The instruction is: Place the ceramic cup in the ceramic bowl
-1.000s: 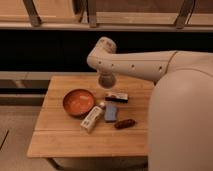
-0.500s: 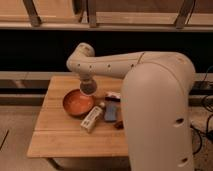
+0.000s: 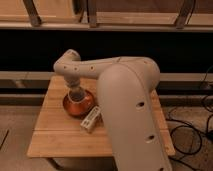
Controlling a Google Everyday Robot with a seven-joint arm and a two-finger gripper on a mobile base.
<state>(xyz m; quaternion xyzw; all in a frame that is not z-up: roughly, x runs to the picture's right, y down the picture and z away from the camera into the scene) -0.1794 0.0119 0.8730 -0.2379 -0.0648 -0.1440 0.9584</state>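
Observation:
The ceramic bowl, orange-red inside with a dark rim, sits on the wooden table left of its middle. My gripper points down over the bowl's inside, hanging from the wrist. It is shut on the ceramic cup, a small pale grey round shape held just above the bowl's floor. I cannot tell if the cup touches the bowl.
A white rectangular carton lies just right of the bowl, front side. My large pale arm covers the table's right half and hides whatever lies there. A dark shelf and metal railing run behind the table.
The arm has swung left and down, and the gripper with the cup has moved from above the bowl's far rim to low over the bowl's inside. The view has not shifted.

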